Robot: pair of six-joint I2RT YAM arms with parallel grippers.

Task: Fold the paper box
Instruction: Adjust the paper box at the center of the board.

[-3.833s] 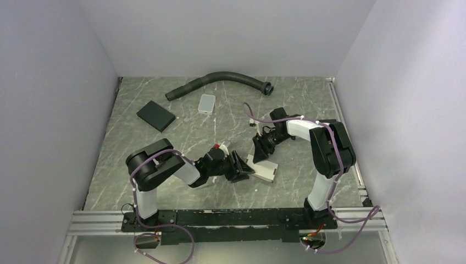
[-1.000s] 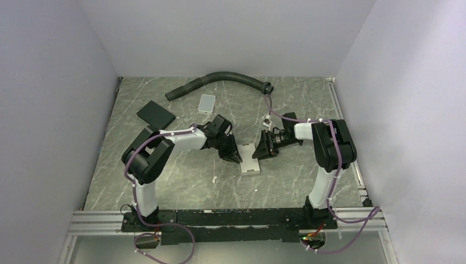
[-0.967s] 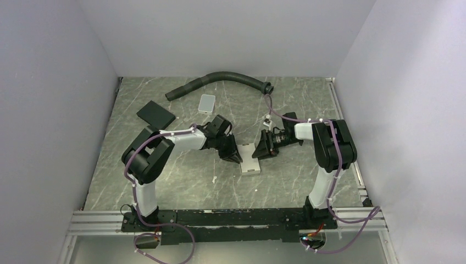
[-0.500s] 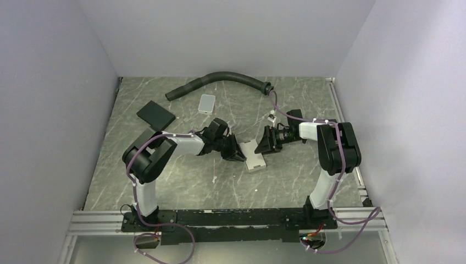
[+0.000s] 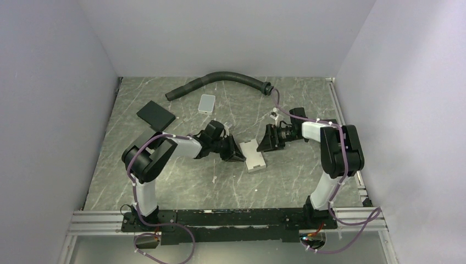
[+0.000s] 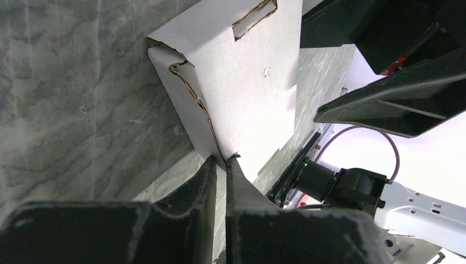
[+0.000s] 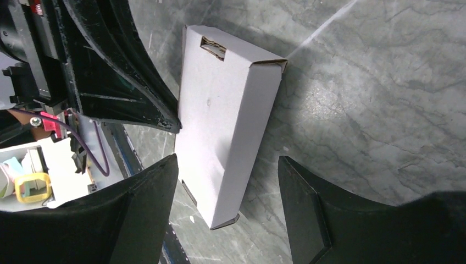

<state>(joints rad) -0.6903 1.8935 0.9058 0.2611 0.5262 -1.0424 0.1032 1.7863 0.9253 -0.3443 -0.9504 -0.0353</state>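
The paper box (image 5: 254,157) lies flat mid-table as a slim white closed carton. My left gripper (image 5: 237,155) reaches in low from the left. In the left wrist view the box (image 6: 247,82) has its brown cut edge running into the thin slit between the left gripper's (image 6: 221,161) tips, which are shut on that long edge. My right gripper (image 5: 265,144) is at the box's right side. In the right wrist view the box (image 7: 225,99) has its near end between the right gripper's (image 7: 228,158) jaws, which stand wide open with floor showing beside the right fingertip (image 7: 291,181).
A black corrugated hose (image 5: 220,78) curves along the back. A light grey rounded tile (image 5: 207,103) and a black flat pad (image 5: 156,115) lie at the back left. Grey walls close in the left, back and right sides.
The right gripper has opened wider and shifted slightly toward the back. The box has turned and slid a little toward the back, with the left gripper staying on its edge.
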